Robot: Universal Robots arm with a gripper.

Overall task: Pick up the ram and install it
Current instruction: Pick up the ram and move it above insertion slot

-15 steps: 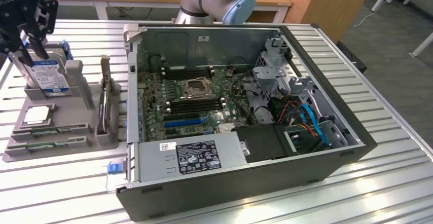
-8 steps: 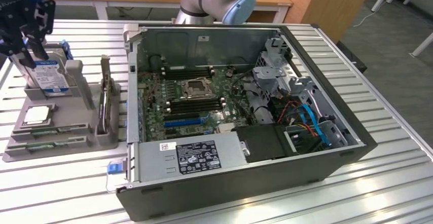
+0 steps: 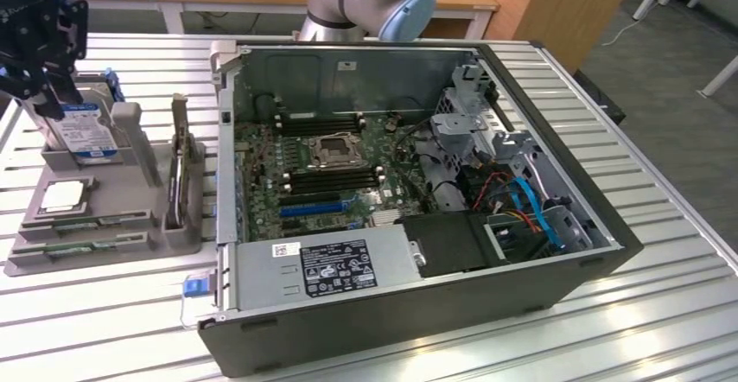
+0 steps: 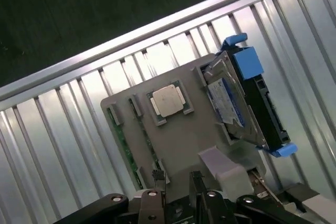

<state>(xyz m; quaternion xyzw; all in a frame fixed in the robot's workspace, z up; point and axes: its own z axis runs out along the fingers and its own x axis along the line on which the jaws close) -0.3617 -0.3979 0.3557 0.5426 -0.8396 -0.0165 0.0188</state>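
Observation:
Two ram sticks (image 3: 90,222) lie on edge in slots at the front of a grey holder tray (image 3: 23,265), green edges up. The wrist view has them as thin green strips (image 4: 122,145) beside a silver processor chip (image 4: 168,99). My gripper (image 3: 52,101) hangs above the back of the tray, over the standing hard drive (image 3: 86,131), clear of the ram. Its two dark fingers (image 4: 157,182) stand apart, open, with nothing between them; the gripper (image 4: 177,187) looks down on the tray.
An open computer case (image 3: 576,278) fills the table's middle, its motherboard memory slots (image 3: 334,179) exposed. A tall card with a metal bracket (image 3: 175,175) stands upright on the tray's right side. A blue drive caddy (image 4: 252,77) flanks the hard drive (image 4: 228,103).

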